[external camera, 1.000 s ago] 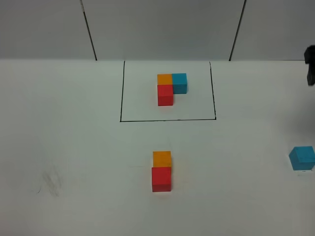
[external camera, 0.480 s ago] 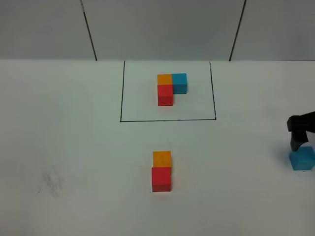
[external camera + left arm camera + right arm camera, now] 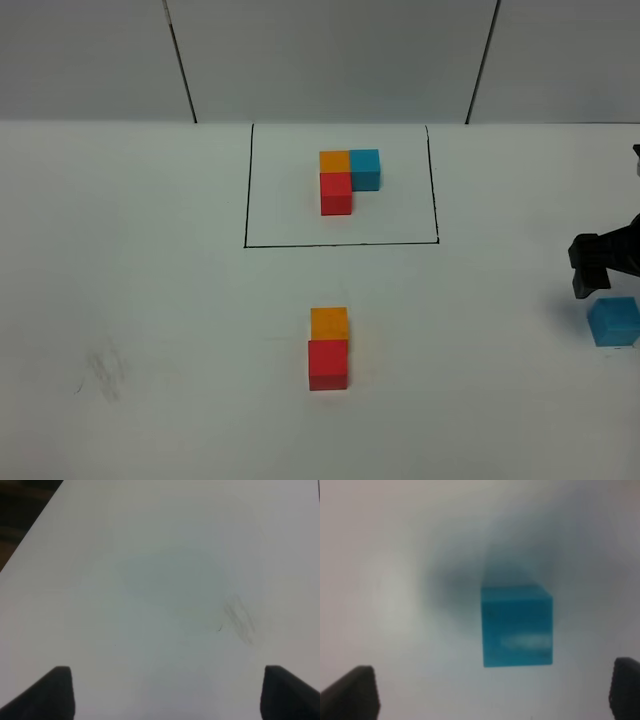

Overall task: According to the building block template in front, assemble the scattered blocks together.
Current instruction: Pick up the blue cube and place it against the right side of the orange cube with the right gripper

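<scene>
The building block template [image 3: 345, 178], an orange, blue and red L of cubes, sits inside a black drawn rectangle at the back centre. Nearer the front, the loose orange cube [image 3: 329, 322] touches the loose red cube [image 3: 328, 363], orange behind red. The loose light blue cube [image 3: 613, 321] lies alone at the far right edge. My right gripper [image 3: 608, 262] hangs open just behind and above it. In the right wrist view the blue cube [image 3: 517, 630] lies blurred ahead of the wide-spread right gripper [image 3: 490, 695]. My left gripper [image 3: 165, 695] stands open over bare table.
The white table [image 3: 150, 300] has a faint grey smudge [image 3: 103, 372] at the front left, also seen as a smudge [image 3: 240, 620] in the left wrist view. A grey wall with dark seams [image 3: 180, 60] closes the back.
My right gripper came down from the upper right edge to the blue cube, then shifted slightly left. No cube has moved. The left gripper is unchanged.
</scene>
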